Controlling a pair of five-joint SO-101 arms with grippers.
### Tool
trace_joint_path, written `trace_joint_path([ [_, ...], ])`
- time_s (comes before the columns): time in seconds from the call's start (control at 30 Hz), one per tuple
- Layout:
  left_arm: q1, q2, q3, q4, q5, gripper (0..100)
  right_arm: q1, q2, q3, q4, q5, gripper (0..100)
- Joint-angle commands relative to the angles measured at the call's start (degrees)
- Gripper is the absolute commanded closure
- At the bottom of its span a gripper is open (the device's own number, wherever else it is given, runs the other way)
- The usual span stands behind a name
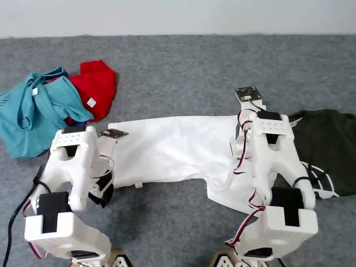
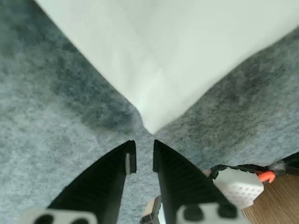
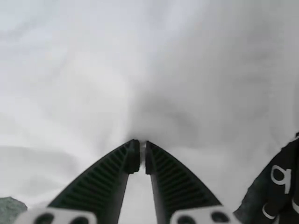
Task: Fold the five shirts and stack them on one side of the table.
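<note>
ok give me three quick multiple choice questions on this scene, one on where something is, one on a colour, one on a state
1. Where is the red shirt? A. against the teal shirt B. in a gripper C. hanging off the table
2. What colour is the shirt spread between the arms? A. yellow B. white C. black
3. The left gripper is A. shut on a sleeve B. lifting a shirt C. open, holding nothing
Answers: 1 A, red cloth touches teal; 2 B, the white shirt lies between both arms; 3 C, a gap shows between its fingers, the shirt corner just ahead.
</note>
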Motion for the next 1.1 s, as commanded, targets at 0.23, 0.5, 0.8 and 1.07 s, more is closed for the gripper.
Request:
trace_joint_path([
  [0.23, 0.3, -1.5, 0.5, 0.3, 0.4, 92, 3.6, -0.9, -2.4, 0.5, 0.7, 97.8],
  [0.5, 0.3, -1.5, 0.5, 0.3, 0.4, 92, 5.0, -6.3, -6.7, 0.0, 0.0, 98.3],
  [0.8, 0.3, -1.5, 0.5, 0.3, 0.4, 92, 6.0, -6.4, -4.9, -6.1, -3.5, 98.0],
  [1.07, 0.3, -1.5, 0.5, 0.3, 0.4, 92, 7.5, -6.4, -0.4, -13.0, -3.3, 98.0],
])
